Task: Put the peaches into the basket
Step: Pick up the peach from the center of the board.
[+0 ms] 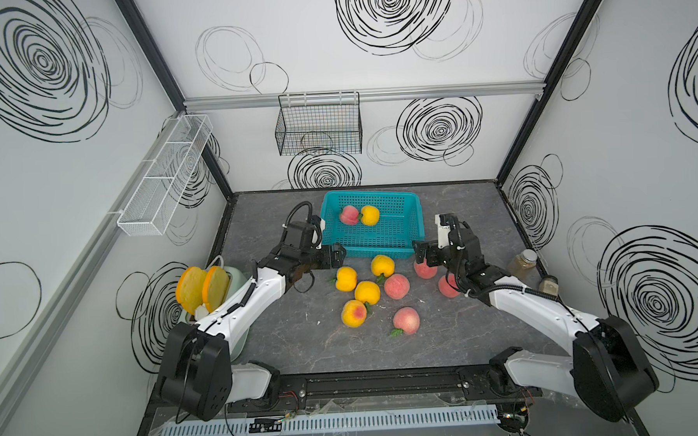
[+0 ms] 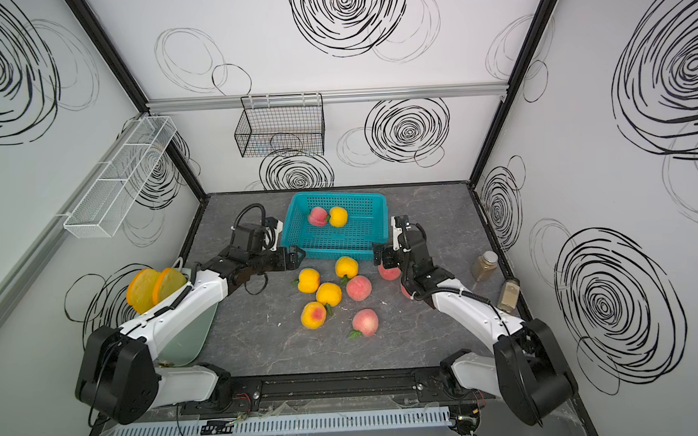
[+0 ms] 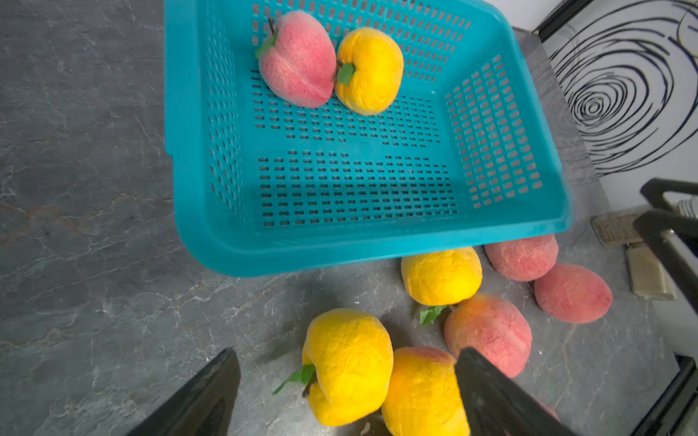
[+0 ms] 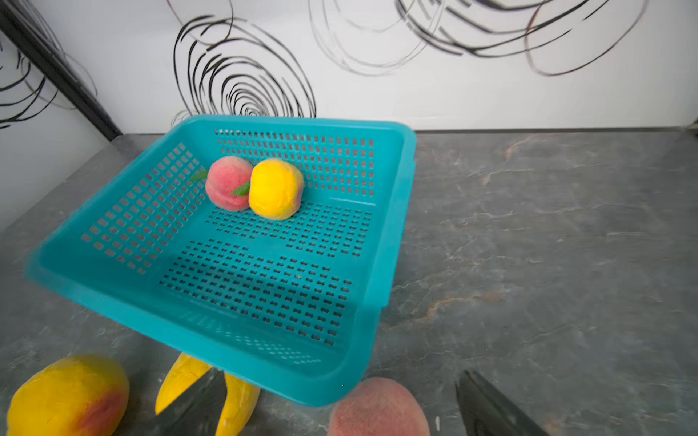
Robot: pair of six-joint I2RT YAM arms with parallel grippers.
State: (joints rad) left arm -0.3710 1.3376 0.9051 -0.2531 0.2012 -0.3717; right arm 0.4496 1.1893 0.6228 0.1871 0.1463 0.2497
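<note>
My left gripper (image 1: 338, 255) and right gripper (image 1: 421, 254) stand spread wide and empty at the two near corners of the teal perforated plastic basket (image 1: 375, 248). It sits upright, its long axis running from one pair of fingers to the other. Inside it, beyond my fingertips, a pink-red fuzzy toy peach (image 1: 349, 215) touches a round yellow toy peach (image 1: 370, 215) whose green leaf points at it. On the grey marbled tabletop (image 1: 288, 351), a loose yellow peach (image 3: 347, 366) shows between my left fingers and a loose pink peach (image 4: 377, 407) between my right.
</note>
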